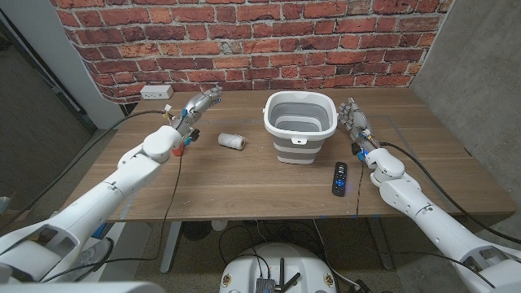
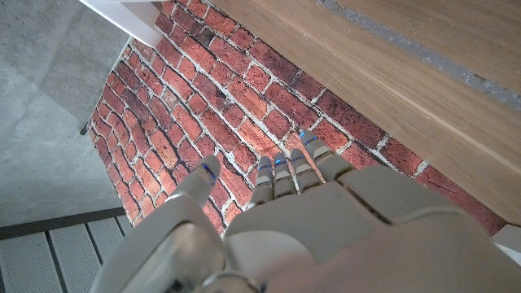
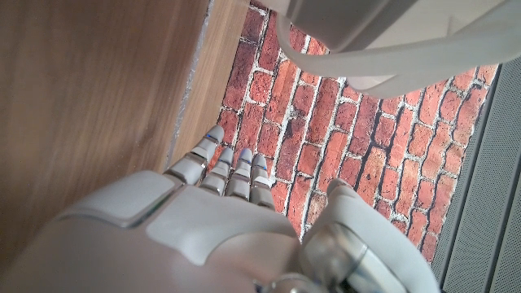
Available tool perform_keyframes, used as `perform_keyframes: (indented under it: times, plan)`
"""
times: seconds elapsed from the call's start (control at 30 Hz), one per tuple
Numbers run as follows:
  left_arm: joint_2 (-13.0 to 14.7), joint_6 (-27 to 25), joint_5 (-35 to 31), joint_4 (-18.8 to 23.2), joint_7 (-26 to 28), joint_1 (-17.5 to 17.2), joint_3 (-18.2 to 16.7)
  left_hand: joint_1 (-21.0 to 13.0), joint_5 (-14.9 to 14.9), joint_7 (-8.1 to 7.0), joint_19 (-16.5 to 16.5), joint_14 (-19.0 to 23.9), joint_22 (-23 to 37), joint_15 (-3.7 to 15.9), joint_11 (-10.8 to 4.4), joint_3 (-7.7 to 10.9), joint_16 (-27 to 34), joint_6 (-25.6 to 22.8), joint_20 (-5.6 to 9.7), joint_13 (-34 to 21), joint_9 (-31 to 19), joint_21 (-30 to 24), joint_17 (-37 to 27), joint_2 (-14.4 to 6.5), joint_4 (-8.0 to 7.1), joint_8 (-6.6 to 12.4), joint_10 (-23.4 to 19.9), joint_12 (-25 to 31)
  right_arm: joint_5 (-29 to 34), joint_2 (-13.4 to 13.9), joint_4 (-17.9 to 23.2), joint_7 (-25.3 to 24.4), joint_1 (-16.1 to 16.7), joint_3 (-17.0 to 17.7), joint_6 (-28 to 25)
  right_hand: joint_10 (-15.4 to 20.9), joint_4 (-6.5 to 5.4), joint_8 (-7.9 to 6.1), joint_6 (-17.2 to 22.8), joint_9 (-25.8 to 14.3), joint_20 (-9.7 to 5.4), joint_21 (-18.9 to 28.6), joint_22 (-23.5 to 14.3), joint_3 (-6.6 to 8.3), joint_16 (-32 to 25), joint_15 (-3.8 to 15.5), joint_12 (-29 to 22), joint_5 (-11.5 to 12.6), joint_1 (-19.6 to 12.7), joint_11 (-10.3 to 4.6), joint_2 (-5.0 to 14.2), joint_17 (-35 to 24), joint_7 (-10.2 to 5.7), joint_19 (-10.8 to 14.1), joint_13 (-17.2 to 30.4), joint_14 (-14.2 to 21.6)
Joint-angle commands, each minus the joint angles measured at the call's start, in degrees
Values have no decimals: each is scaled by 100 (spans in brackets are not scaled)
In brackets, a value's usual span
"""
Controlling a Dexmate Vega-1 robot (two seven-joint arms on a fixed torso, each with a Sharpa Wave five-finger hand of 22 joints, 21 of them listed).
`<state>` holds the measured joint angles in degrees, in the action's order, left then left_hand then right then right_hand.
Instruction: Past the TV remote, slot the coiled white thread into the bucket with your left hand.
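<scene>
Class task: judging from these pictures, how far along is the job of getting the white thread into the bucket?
Nothing is done yet: the white thread lies on the table, left of the bucket. Nothing is in hand; the left hand holds nothing, fingers apart, beyond the thread. Left: grasp, carry, drop in.

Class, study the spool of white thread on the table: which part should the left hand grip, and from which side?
Grip the thread spool across its round middle, coming from above. It lies on its side, ends pointing left-right, with bare table around; the left hand waits just behind-left.
</scene>
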<state>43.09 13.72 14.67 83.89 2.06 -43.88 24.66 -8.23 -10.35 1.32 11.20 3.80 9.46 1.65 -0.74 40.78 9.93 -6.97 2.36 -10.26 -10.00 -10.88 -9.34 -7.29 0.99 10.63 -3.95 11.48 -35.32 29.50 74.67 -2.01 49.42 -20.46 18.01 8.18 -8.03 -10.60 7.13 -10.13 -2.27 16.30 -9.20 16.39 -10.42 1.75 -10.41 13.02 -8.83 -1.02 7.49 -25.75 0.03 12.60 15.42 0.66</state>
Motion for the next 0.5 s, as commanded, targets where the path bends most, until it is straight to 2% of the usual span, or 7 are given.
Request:
perform_keyframes:
  times: [0.03,0.13,0.2,0.27,0.37,0.43,0.5]
  plan:
    - [466,146,-482,151,-381,96,62,-141,43,-70,88,73,13,73,-83,-12,35,-75,228,-18,-14,-21,-7,-41,185,47,-71,43,34,-27,7,-109,34,18,35,38,7,-25,51,-15,-137,-20,-32,46,-55,141,-52,27,67,-10,74,11,8,46,-12,1]
    - [579,198,-570,160,-480,123,49,-196,41,-138,101,87,8,115,-136,-19,30,-83,255,-18,-13,-13,-8,21,318,38,-87,37,47,-27,25,-136,39,15,22,38,10,-25,51,-15,-138,-27,-32,49,-57,137,-52,28,69,-4,71,20,7,50,-20,7]
    - [667,211,-641,182,-571,160,50,-318,24,-212,111,160,4,185,-190,-1,44,-139,260,-18,-14,1,-10,65,534,53,-134,36,54,-12,43,-141,39,11,-2,39,13,-26,53,-15,-133,-32,-32,51,-57,135,-53,28,70,2,68,27,8,53,-26,7]
    - [759,245,-757,198,-662,213,66,-380,20,-252,127,194,4,206,-227,-1,45,-183,275,-18,-15,3,-12,88,647,62,-164,35,60,-7,52,-157,38,12,-17,39,16,-25,52,-15,-131,-37,-32,52,-57,137,-53,28,72,1,65,33,8,56,-31,8]
    - [905,191,-957,266,-784,295,93,-511,7,-405,130,205,5,206,-329,0,32,-281,281,-21,-19,13,-15,135,839,92,-242,42,81,-15,43,-188,31,12,-8,39,19,-25,51,-15,-128,-43,-32,54,-58,131,-53,29,74,-1,62,41,11,58,-39,10]
    - [1000,174,-1070,302,-873,343,106,-568,2,-432,126,206,5,204,-388,2,29,-286,278,-23,-20,18,-17,152,896,94,-311,59,80,-26,23,-180,24,13,14,39,20,-26,54,-15,-128,-46,-32,55,-58,134,-53,29,76,-3,61,45,9,61,-42,8]
    - [1086,123,-1176,349,-956,386,119,-660,-5,-534,71,162,7,166,-427,-7,12,-308,252,-29,-23,38,-21,202,963,104,-318,46,83,-39,13,-196,27,18,35,35,22,-27,56,-15,-124,-50,-32,56,-57,132,-52,29,77,1,59,50,5,63,-47,5]
